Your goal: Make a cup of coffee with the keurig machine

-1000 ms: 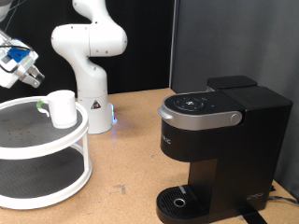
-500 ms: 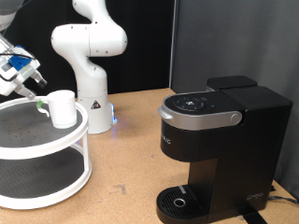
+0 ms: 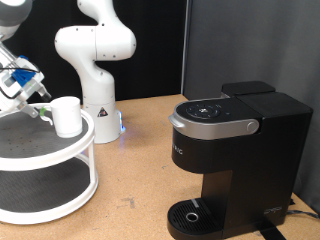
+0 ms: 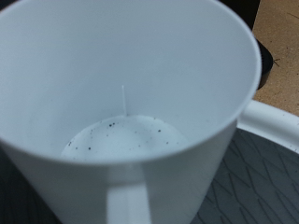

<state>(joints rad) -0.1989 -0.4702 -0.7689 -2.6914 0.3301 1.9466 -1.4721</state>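
Note:
The white cup (image 3: 67, 116) stands upright on the top tier of a white round rack (image 3: 70, 157), at the exterior view's left. My gripper (image 3: 38, 103) hangs just to the exterior view's left of the cup, close to its side, with its fingers apart and nothing between them. The wrist view looks down into the cup (image 4: 121, 84), which fills the picture; it is empty with dark specks on its bottom, and its handle (image 4: 126, 201) points at the camera. The black keurig machine (image 3: 235, 150) stands at the right, lid shut, drip plate (image 3: 190, 213) bare.
The white robot arm base (image 3: 95, 60) stands behind the rack. The rack has a lower tier (image 3: 40, 195) with a dark mat. Bare wooden table (image 3: 135, 165) lies between rack and machine. A black curtain hangs behind.
My gripper has come down, closer to the cup. The cup and the machine have not moved.

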